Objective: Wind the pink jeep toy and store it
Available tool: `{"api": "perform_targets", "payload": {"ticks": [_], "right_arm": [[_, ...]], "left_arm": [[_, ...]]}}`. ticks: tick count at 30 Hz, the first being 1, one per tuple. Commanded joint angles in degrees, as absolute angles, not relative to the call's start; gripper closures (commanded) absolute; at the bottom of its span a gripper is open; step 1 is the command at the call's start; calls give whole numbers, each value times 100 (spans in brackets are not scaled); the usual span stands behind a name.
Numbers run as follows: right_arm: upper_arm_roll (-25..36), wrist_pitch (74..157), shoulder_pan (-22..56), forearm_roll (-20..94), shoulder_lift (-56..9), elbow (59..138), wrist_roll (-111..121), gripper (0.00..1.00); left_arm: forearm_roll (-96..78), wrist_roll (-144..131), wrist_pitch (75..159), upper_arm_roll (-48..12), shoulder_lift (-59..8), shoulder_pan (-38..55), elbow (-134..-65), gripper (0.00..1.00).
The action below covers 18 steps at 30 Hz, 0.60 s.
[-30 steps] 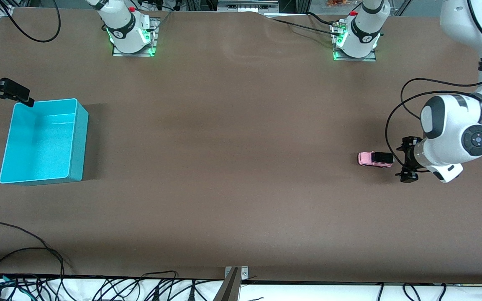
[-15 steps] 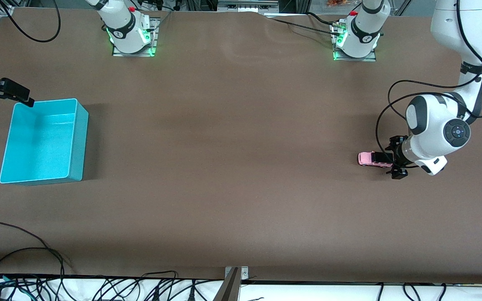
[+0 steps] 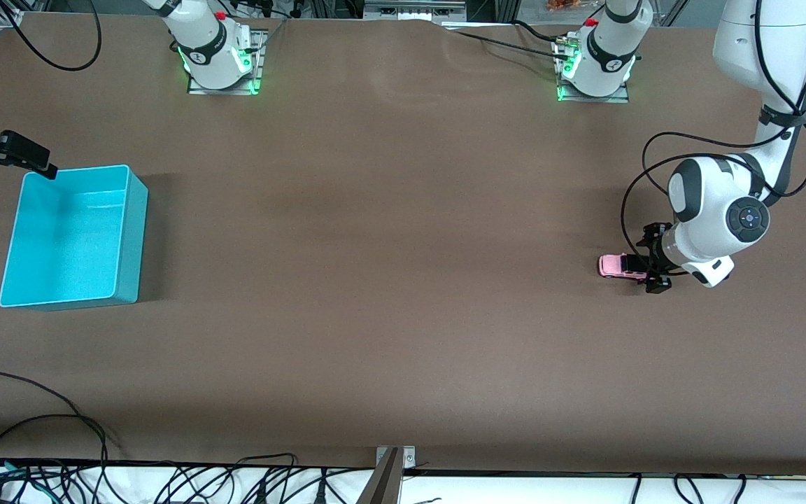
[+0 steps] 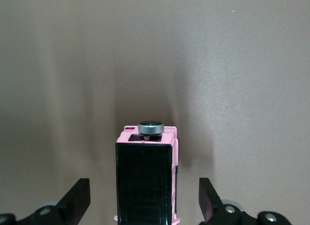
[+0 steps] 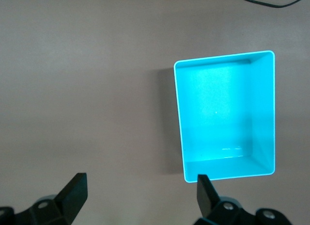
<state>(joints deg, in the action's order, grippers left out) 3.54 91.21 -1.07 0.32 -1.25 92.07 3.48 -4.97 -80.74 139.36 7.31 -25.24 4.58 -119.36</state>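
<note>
The left gripper [image 3: 650, 266] straddled the pink jeep toy's [image 3: 618, 266] black rear, fingers [image 4: 77, 200] spread, not touching. The right gripper [image 3: 22, 155] waited spread beside the turquoise bin [image 3: 133, 238]. No writing was legible.

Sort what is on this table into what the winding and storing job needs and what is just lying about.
Job:
- small pink jeep toy with black roof
- open turquoise plastic bin
- left gripper, open, its fingers on either side of the jeep's black end
- right gripper, open, waiting above the table beside the bin

Lying about:
- black cables at the table's near edge
</note>
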Motion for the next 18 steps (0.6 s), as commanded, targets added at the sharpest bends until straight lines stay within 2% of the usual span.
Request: {"api": "perform_targets", "payload": {"ticks": [1,5,10,18], "right_arm": [[369,9062,-105,62,-141,9123,448,0],[378,9062,-105,62,-141,9123,448,0],[378,9062,-105,62,-141,9123,448,0],[369,9062,-105,62,-141,9123,440,0]], "left_arm": [[-677,-8156,14045,721,-2479,483,-12032,41],[-677,-8191,14045,712,-2479,483,-12015,65],[-677,-8200,14010,712,-2461,492,-11988,87],[-668,-8244,13808,712,-2347,527,-11778,87]]}}
